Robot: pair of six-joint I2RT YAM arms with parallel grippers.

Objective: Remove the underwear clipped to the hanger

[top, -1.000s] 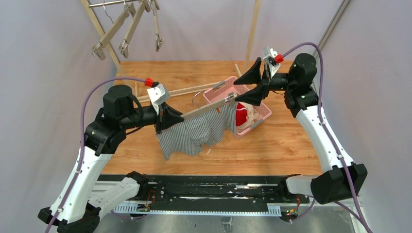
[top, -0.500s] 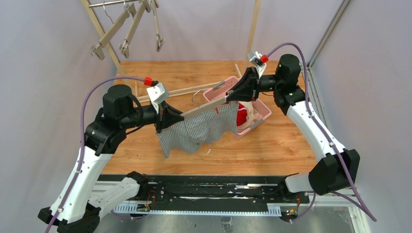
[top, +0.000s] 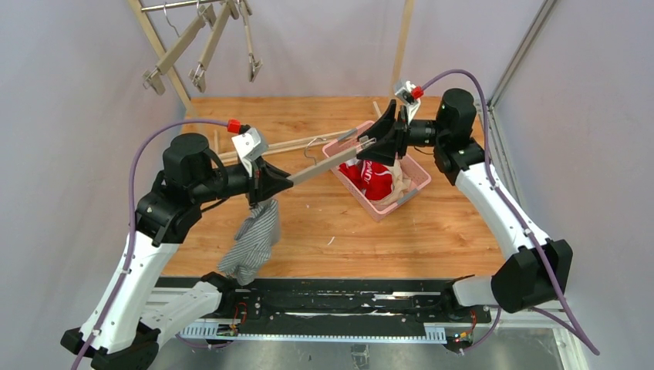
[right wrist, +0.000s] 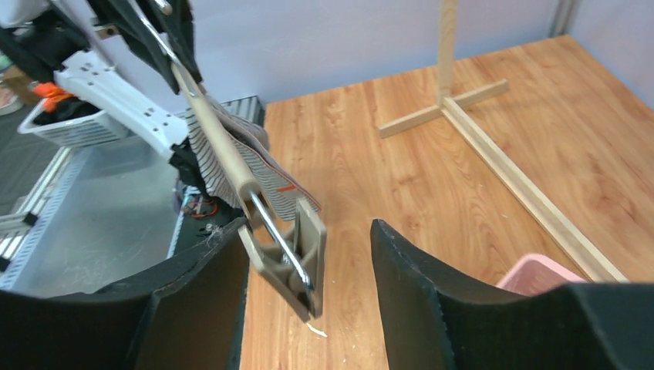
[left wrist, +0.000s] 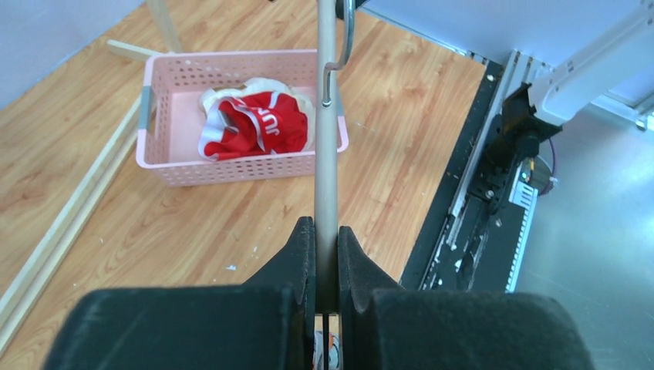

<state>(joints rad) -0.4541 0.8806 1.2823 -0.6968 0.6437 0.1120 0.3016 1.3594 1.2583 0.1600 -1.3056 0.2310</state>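
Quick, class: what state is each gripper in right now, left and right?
The left gripper is closed on the hanger.
The right gripper is open, its jaws either side of the hanger's clip.

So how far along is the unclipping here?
Done: red shorts and cream shorts lie in the pink basket. In hand: left claw grips the hanger; right claw stands open around its far clip. Left: striped shorts hanging from the other end, to unclip.
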